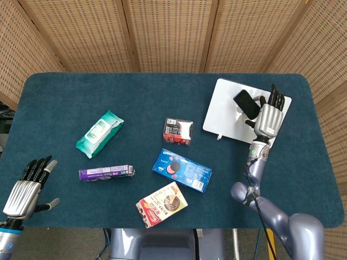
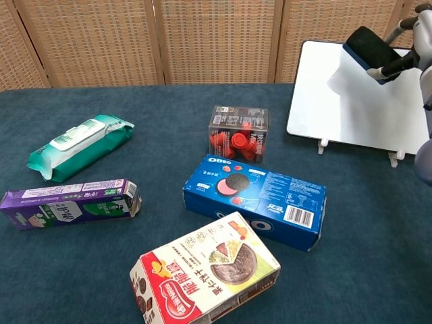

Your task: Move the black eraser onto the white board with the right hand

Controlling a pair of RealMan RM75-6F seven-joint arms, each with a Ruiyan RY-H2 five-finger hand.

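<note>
The black eraser (image 1: 246, 102) (image 2: 370, 45) hangs tilted above the white board (image 1: 225, 114) (image 2: 344, 108) at the table's far right. My right hand (image 1: 268, 117) (image 2: 418, 37) holds the eraser by its right end, fingers pointing away from me. The eraser's shadow falls on the board's upper part; whether it touches the board I cannot tell. My left hand (image 1: 24, 189) hovers open at the near left corner, fingers spread, nothing in it; it shows only in the head view.
On the blue cloth lie a green wipes pack (image 1: 99, 132), a purple box (image 1: 106, 173), a clear box of red items (image 1: 178, 131), a blue cookie box (image 1: 181, 170) and a red-and-white snack box (image 1: 161, 204). Wicker screens stand behind the table.
</note>
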